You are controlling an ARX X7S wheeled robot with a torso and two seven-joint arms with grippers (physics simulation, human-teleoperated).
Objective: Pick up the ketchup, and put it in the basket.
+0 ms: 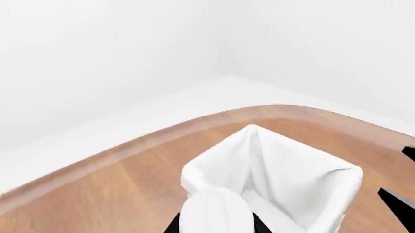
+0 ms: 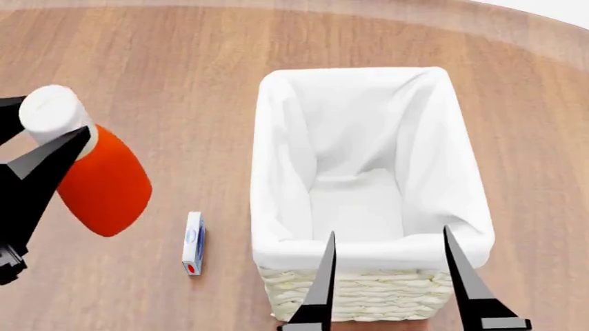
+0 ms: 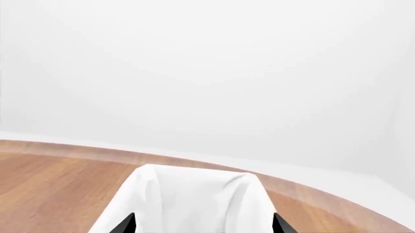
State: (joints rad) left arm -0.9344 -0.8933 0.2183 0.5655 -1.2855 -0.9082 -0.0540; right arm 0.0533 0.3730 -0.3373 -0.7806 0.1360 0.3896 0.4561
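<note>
Two pincers show: the left pincer (image 2: 41, 141) pinches the ketchup (image 2: 96, 181) in the air left of the basket (image 2: 368, 289); the right pincer (image 2: 391, 262) hangs spread over the basket's near rim.

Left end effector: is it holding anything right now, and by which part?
Yes. The left end effector holds the ketchup lifted off the table, gripped by its white cap. The right end effector holds nothing.
</note>
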